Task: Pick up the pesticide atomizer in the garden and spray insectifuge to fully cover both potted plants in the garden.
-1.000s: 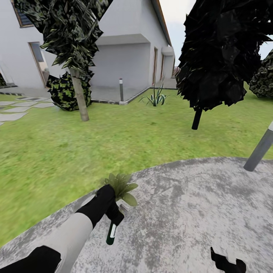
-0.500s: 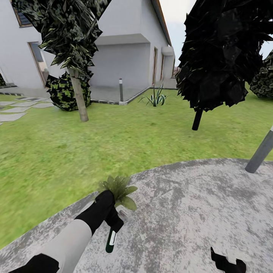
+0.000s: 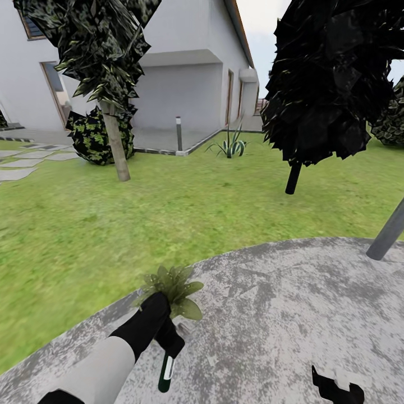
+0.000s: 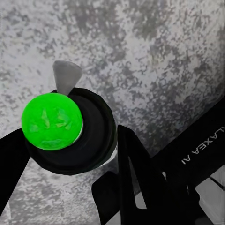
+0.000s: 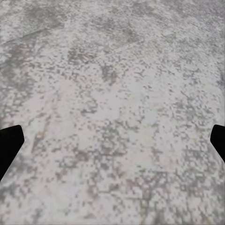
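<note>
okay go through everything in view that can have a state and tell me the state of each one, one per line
left pincer: shut on the pesticide atomizer
pesticide atomizer: held above the patio, upright
right pincer: open, empty, over paving
potted plant: upright at the patio's edge, just beyond the left pincer
grey post: upright

Bright, even daylight; soft rendered textures, tree crowns nearly black.

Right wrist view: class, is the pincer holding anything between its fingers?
No. The right pincer is open, with bare grey paving between its fingertips.
</note>
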Controlling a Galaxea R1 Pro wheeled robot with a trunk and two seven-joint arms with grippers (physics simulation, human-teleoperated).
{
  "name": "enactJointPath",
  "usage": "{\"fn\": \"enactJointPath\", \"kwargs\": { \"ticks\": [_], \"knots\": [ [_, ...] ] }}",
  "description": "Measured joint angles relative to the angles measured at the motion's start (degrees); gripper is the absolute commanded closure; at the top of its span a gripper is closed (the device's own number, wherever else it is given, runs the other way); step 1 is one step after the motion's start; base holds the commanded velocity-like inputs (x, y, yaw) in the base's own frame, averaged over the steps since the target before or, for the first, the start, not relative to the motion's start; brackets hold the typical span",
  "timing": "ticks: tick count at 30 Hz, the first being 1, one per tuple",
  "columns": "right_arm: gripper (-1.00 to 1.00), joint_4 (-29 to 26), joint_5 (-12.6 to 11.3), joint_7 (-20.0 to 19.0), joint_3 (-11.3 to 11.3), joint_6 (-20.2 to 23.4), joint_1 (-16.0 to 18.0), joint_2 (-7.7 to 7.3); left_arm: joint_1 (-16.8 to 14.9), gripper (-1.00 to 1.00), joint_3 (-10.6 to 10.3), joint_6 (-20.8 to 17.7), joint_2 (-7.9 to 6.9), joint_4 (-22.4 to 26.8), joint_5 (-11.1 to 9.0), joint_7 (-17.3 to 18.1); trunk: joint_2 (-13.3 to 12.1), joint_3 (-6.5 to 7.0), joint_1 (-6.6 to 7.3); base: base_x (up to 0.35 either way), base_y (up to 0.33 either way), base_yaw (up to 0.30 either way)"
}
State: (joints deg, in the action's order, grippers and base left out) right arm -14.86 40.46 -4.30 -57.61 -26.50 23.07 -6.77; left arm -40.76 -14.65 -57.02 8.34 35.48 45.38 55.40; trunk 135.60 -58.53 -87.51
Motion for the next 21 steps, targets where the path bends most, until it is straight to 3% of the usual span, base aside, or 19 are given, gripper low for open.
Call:
{"fn": "enactJointPath", "kwargs": {
  "ticks": [4, 8, 15, 21],
  "knots": [
    [-1.0, 0.0, 0.03, 0.0, 0.0, 0.0, 0.02, 0.0, 0.0, 1.0, 0.04, 0.1, -0.2, 0.04, 0.09, 0.01, 0.0, 0.0, 0.0, -0.048, 0.0, 0.0],
    [-1.0, 0.0, 0.03, 0.0, 0.0, 0.0, 0.01, 0.01, 0.0, 1.0, 0.09, 0.1, -0.32, 0.04, 0.09, -0.01, 0.0, 0.0, -0.03, -0.286, 0.068, 0.0],
    [-1.0, 0.02, 0.03, 0.0, 0.0, 0.0, 0.01, 0.0, 0.0, 1.0, 0.05, 0.49, -0.38, 0.04, 0.09, -0.08, 0.0, 0.0, -0.03, -0.29, 0.211, 0.0],
    [-1.0, 0.03, 0.03, 0.0, 0.0, 0.0, 0.0, 0.0, 0.0, 1.0, -0.15, 4.11, -1.02, -0.06, 0.18, -0.14, 0.0, 0.0, -0.03, -0.282, 0.23, 0.0]
  ]
}}
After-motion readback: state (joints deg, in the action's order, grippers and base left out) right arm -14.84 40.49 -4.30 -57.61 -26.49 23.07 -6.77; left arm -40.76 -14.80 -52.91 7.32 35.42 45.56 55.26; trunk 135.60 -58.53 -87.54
